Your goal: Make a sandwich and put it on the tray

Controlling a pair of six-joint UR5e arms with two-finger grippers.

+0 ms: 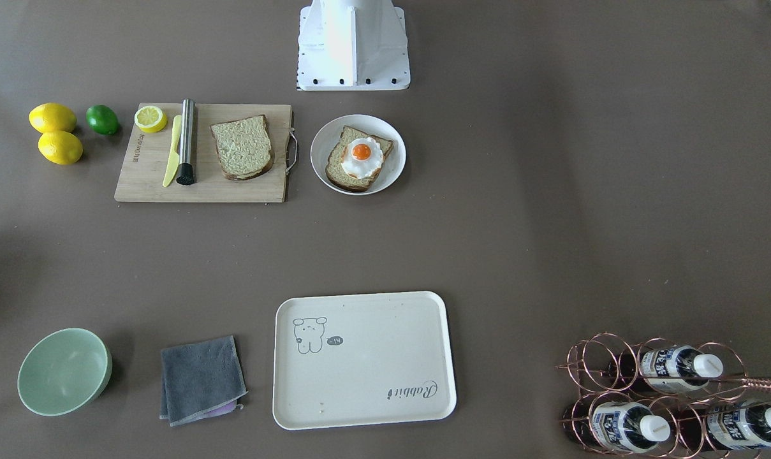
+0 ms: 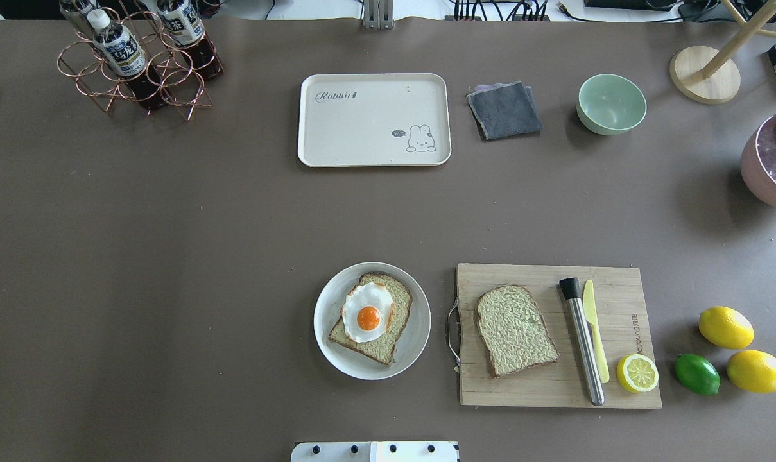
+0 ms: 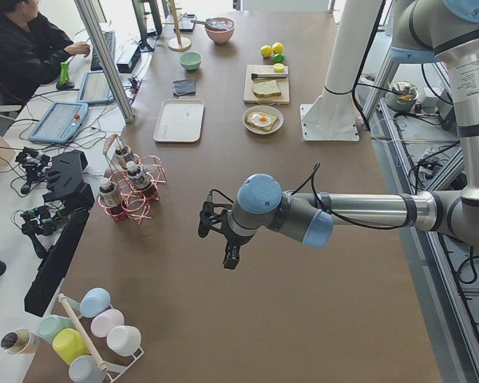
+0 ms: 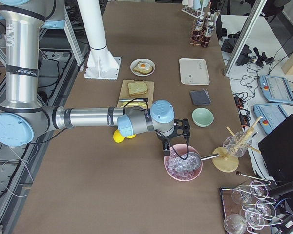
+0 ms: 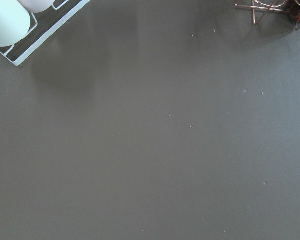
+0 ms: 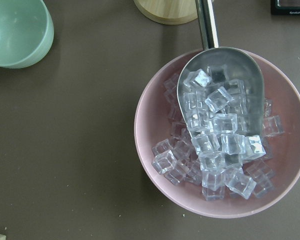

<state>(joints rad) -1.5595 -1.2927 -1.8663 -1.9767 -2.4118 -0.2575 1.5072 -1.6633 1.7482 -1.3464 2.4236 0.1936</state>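
The sandwich lies in two parts. One bread slice (image 2: pixel 397 305) with a fried egg (image 2: pixel 365 314) on top sits on a white plate (image 2: pixel 416 337); the egg (image 1: pixel 361 156) also shows in the front view. A second plain slice (image 2: pixel 515 330) (image 1: pixel 242 146) lies on the wooden cutting board (image 2: pixel 542 385). The cream tray (image 2: pixel 362 128) (image 1: pixel 359 382) lies bare across the table. My left gripper (image 3: pixel 214 239) hovers over bare table far to the left, near the bottle rack. My right gripper (image 4: pixel 177 144) hangs above a pink bowl of ice. Both are open.
On the board lie a steel muddler (image 2: pixel 583 343), a yellow knife (image 2: pixel 594 333) and a half lemon (image 2: pixel 637 373); two lemons (image 2: pixel 741 350) and a lime (image 2: pixel 697 374) sit beside it. Elsewhere: grey cloth (image 2: pixel 504 109), green bowl (image 2: pixel 611 104), bottle rack (image 2: pixel 137 61), ice bowl (image 6: pixel 220 150), a seated person (image 3: pixel 20 48).
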